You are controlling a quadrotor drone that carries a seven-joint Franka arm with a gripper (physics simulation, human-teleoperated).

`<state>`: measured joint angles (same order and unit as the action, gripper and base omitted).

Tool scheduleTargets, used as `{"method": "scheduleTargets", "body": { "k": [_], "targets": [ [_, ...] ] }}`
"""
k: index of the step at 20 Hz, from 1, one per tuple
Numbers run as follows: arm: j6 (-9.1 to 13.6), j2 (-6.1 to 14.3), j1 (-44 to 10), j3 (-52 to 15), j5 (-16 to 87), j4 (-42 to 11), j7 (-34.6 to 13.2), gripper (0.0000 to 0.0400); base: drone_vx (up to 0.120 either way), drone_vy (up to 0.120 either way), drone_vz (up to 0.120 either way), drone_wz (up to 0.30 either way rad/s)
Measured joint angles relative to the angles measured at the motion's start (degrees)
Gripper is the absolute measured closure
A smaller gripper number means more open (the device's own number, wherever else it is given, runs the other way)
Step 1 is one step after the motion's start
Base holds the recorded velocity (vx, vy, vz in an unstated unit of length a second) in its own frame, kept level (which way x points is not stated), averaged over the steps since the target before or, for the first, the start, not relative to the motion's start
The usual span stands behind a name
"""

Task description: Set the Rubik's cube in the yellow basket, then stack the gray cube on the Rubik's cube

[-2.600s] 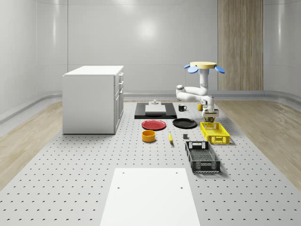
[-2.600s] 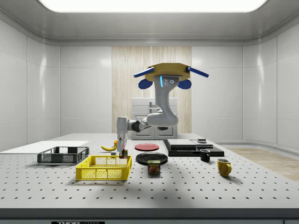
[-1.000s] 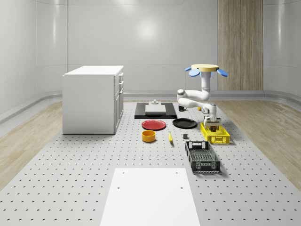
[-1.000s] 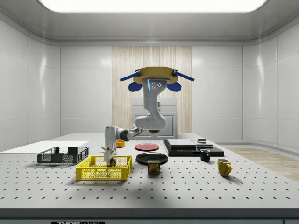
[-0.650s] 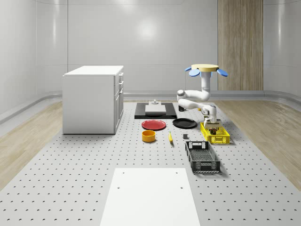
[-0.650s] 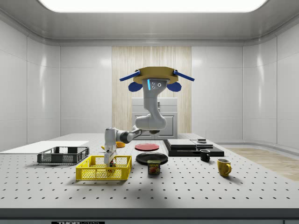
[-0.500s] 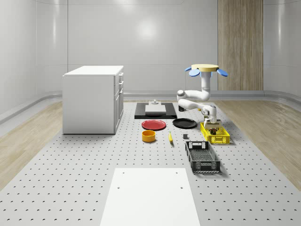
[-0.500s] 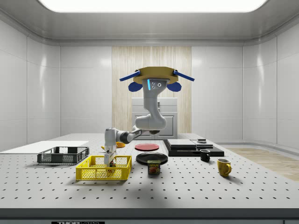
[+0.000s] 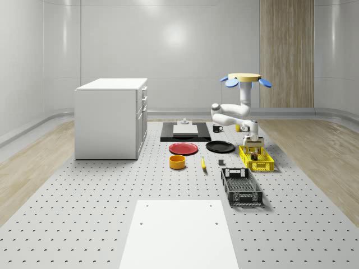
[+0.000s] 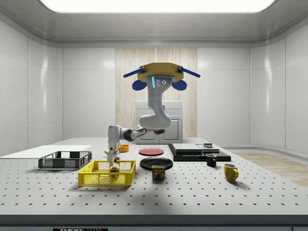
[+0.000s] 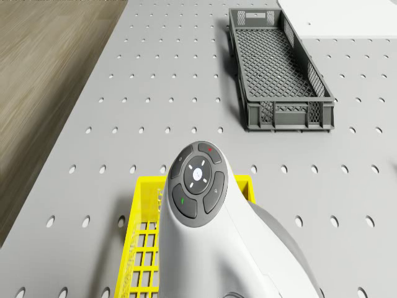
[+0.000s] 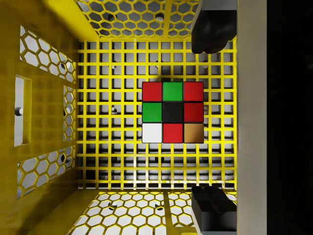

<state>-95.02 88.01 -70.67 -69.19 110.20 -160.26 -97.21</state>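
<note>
Fingers (image 12: 211,29) spread, gripper (image 12: 210,117) clear above cube (image 12: 172,112) on basket (image 12: 44,112) floor; drone (image 10: 158,77) hovering beside basket; gray cube next, on table between banana and yellow basket.

Perforated table (image 9: 84,213): yellow basket (image 9: 256,159), gray crate (image 9: 241,186), white sheet (image 9: 179,232).

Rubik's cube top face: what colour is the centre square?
Black, on the Rubik's cube; clearest in the wrist view.
</note>
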Motion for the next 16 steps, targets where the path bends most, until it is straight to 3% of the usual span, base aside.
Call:
{"method": "scheduleTargets", "body": {
  "k": [16],
  "targets": [
    [0.6, -0.4, 0.3, -0.4, -0.3, -0.2, 0.1, 0.0, 0.0, -0.12, 0.007, 0.0]
  ]
}}
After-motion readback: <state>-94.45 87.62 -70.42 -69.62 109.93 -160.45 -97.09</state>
